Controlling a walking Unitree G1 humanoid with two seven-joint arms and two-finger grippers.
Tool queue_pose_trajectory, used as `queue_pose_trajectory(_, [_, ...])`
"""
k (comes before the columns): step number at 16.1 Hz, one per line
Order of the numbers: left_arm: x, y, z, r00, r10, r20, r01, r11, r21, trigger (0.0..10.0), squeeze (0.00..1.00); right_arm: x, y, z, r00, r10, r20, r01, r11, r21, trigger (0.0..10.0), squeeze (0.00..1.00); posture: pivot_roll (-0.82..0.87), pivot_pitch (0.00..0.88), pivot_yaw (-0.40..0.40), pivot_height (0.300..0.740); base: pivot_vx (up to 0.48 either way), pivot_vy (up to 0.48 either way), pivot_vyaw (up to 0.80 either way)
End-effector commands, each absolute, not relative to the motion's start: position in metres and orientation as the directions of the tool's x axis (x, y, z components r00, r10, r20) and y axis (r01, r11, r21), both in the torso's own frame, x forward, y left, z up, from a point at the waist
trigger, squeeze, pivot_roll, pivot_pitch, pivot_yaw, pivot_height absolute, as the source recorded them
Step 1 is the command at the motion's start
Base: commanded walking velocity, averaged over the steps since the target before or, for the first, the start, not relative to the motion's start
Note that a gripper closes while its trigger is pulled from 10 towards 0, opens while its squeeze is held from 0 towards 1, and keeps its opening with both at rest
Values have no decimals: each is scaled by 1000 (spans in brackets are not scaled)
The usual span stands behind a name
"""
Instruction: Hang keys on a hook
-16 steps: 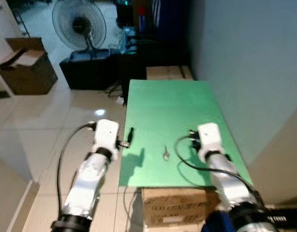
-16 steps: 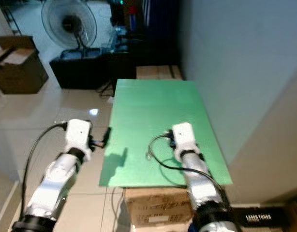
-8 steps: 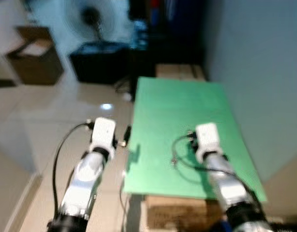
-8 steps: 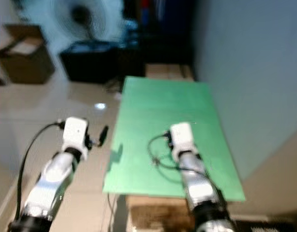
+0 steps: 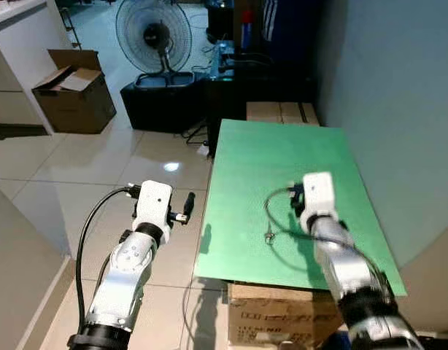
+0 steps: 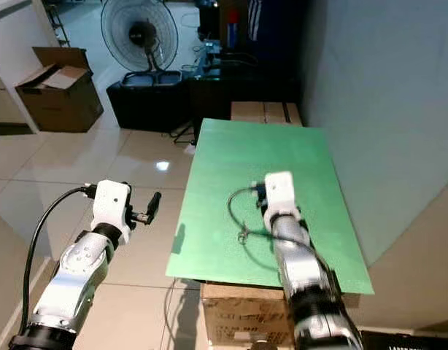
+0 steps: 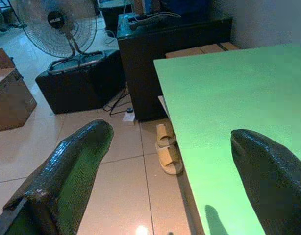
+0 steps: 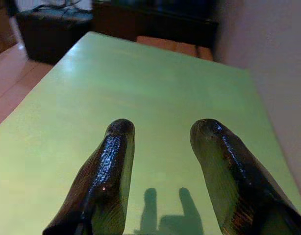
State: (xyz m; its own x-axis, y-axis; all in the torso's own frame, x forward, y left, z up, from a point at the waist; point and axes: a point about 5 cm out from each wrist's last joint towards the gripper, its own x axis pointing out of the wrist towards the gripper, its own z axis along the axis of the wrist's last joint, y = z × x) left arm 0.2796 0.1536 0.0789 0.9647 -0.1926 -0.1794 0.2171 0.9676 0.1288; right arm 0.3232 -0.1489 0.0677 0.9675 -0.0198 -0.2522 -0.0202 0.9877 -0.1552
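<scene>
Tiled floor and a standing fan [image 5: 154,35] lie beyond the green worktop [image 5: 282,157]. Keys [image 5: 268,235] lie flat near its front edge, just left of the right hand [image 8: 160,139], which hangs open and empty above. Left hand [image 7: 165,161], also open, hovers off the edge. Keys look light, rigid and slippery; pinching the ring seems best.

Left claw [image 7: 170,147] raised forward with fingers spread wide, right claw [image 8: 160,129] extended forward, fingers parted
</scene>
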Motion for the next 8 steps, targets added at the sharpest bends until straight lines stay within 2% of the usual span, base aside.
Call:
queue_pose_trajectory(1, [278,157,81,963,-197,-184,227,961,159,10000,0,333,-146,76,969,-48,-242,11,989,-151,10000,0,-91,0,68,723,0,0,0])
queue_pose_trajectory(5, [270,165,79,964,-183,-195,217,961,172,10000,0,354,-139,90,977,-49,-206,11,983,-185,10000,0,-56,0,57,723,0,0,0])
queue_pose_trajectory(8, [264,168,78,966,-167,-200,202,964,171,10000,0,357,-133,82,965,-39,-260,-8,984,-175,10000,0,-31,0,38,723,0,0,0])
